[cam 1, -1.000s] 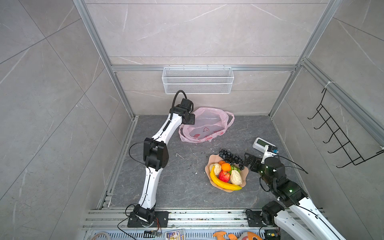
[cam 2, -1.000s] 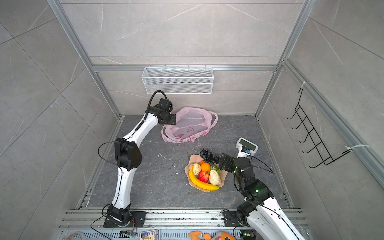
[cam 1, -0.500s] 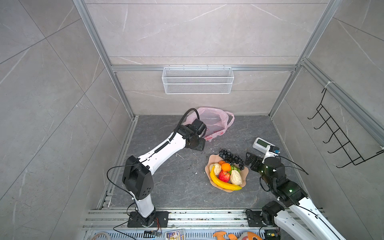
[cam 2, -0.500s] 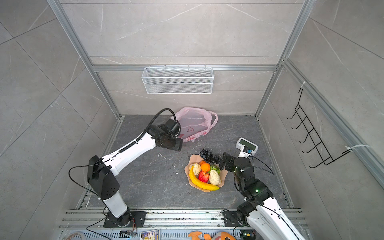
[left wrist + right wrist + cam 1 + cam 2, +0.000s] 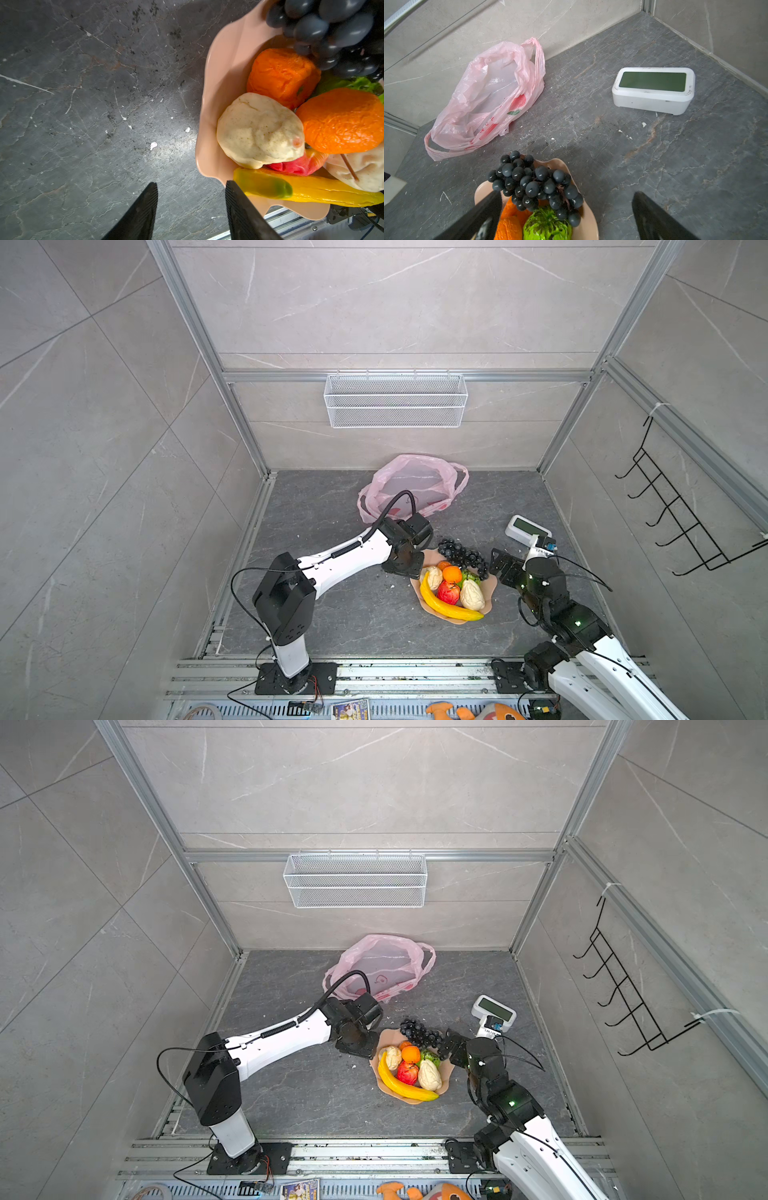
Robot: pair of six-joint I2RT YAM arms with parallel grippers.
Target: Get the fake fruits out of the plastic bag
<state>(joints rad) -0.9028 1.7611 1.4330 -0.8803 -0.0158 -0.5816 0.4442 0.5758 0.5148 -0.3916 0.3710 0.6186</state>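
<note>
Top views first: in both top views the pink plastic bag point(image 5: 411, 485) lies slack at the back of the dark floor point(image 5: 332, 614), near the rear wall. The fake fruits point(image 5: 453, 593) are out of it, heaped in a peach dish point(image 5: 490, 603) well apart from the bag, toward the front. The banana point(image 5: 444, 608) curves along the dish's near edge, the apple point(image 5: 449, 592) sits behind it, and the grapes point(image 5: 463, 553) drape over the far rim. The left gripper point(image 5: 407, 568) points down just beside the dish's left rim. The right gripper point(image 5: 500, 568) sits low at the dish's right side, by the grapes, with a white clock point(image 5: 528, 529) just behind it. Over to the left wrist camera: two black fingers point(image 5: 143, 212) stand apart with only bare floor between them (nothing gripped), one right at the dish's wavy edge beside the banana's green tip. A cream lump point(image 5: 259, 133) and two oranges point(image 5: 340, 120) crowd the dish. Right wrist camera now: its fingers point(image 5: 654, 218) are spread wide and hold nothing. One overlaps the dish edge in front of the oranges, and whether it touches them I can't tell. The grapes and a green piece point(image 5: 546, 226) show in the gap, with the crumpled bag beyond.
</note>
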